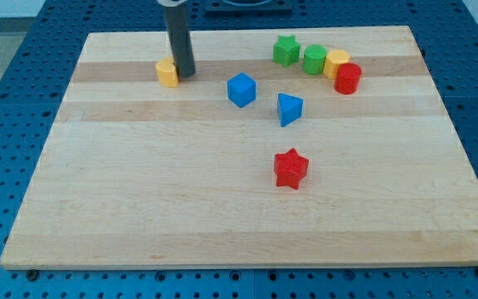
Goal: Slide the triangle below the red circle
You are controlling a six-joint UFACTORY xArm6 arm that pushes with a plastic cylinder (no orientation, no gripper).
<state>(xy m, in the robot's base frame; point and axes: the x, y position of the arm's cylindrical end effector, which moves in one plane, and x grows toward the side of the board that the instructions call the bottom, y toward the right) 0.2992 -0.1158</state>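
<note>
Right of my tip (184, 75), well apart, blue triangle (289, 109), red circle (348, 79) beyond, no hand fitted.

Dark rod (178, 37) cut off by view's top; upper arm unseen. Small yellow block (167, 72) partly hidden behind rod, shape unclear. Yellow block (336, 61) on view's right partly covered by red cylinder block (348, 79) and green cylinder block (314, 60); shape unclear.
</note>
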